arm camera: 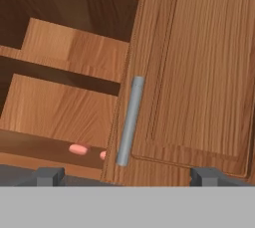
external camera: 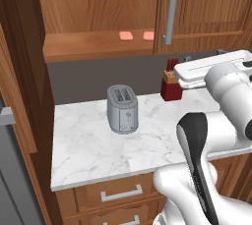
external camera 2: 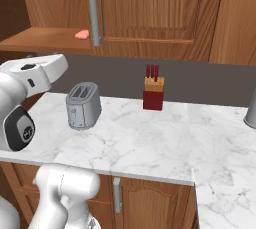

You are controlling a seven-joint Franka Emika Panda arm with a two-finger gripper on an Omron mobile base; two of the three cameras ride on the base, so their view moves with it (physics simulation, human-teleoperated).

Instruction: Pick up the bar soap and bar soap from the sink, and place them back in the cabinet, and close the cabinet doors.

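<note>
Two salmon-pink bar soaps (external camera: 126, 35) (external camera: 148, 35) lie side by side on the plank shelf (external camera: 88, 44) of the wooden cabinet. In the hand view they show as a left bar (arm camera: 78, 149) and a right bar (arm camera: 103, 155) partly hidden by the door edge. The right cabinet door (arm camera: 199, 72) with its long grey handle (arm camera: 129, 121) covers the cabinet's right half. The left door (external camera: 22, 71) stands swung open. My gripper (arm camera: 128, 176) is open and holds nothing, below and in front of the right door. The sink is out of view.
A grey toaster (external camera: 121, 108) and a red knife block (external camera: 171, 86) stand on the marble counter (external camera: 88, 150) under the cabinet. Wooden drawers (external camera: 120, 193) sit below the counter edge. A grey object (external camera 2: 250, 113) stands at the far right of the counter.
</note>
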